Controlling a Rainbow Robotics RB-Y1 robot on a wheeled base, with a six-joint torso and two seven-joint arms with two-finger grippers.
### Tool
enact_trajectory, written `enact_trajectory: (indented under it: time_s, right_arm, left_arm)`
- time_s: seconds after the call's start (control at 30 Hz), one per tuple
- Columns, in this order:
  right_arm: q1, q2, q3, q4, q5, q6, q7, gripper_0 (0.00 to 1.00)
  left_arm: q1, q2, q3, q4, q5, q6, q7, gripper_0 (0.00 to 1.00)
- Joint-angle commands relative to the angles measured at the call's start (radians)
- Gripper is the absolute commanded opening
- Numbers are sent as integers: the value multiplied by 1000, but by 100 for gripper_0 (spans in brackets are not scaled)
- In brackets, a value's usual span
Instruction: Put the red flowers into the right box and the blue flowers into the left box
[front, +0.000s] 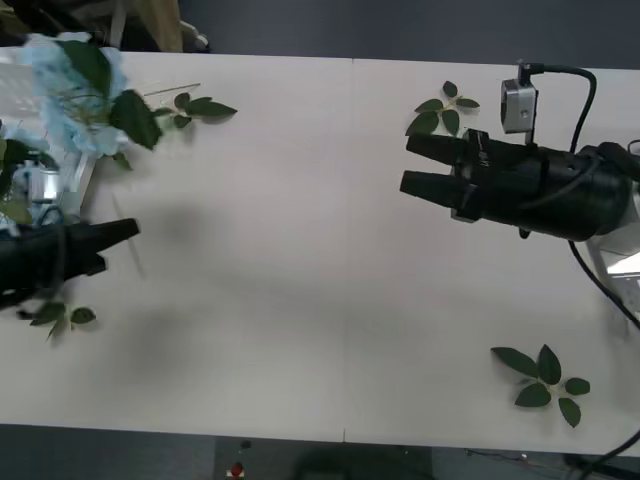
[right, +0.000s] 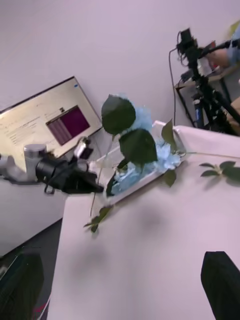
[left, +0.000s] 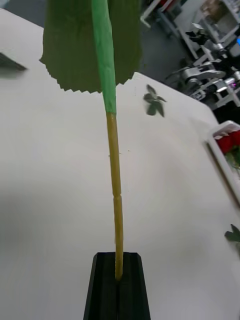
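White tabletop (front: 320, 250) lay below; the left claw (left: 118, 280), frame bottom, was clamped on a blue flower's (front: 75, 95) light, whippy stem (left: 116, 190), best pinched low. The right claw (front: 415, 165) was held parted, empty.

Blue flowers (front: 70, 85) in the left box (front: 25, 100) — right claw (front: 425, 165) opposite.

The front view looks down on the table (front: 300, 250); both wrist views skim it low.
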Motion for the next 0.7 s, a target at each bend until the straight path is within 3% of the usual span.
enact_trajectory:
  time_s: [0.03,0.13,0.3,0.43,0.7]
  right_arm:
    - [-9,-144,66,-19,-47,18,31,92]
    - [-11,-199,101,-18,-47,34,31,93]
    - [-11,-239,122,-18,-17,78,31,93]
    - [-11,-244,124,-13,-3,121,31,93]
    - [-11,-230,139,-15,-6,144,31,93]
  left_arm:
    - [126,100,189,18,29,60,-14,0]
    - [183,149,282,109,3,106,28,0]
    - [185,162,310,285,-14,124,142,0]
    - [145,143,304,433,-19,115,157,0]
    - [13,119,207,546,-51,101,174,0]
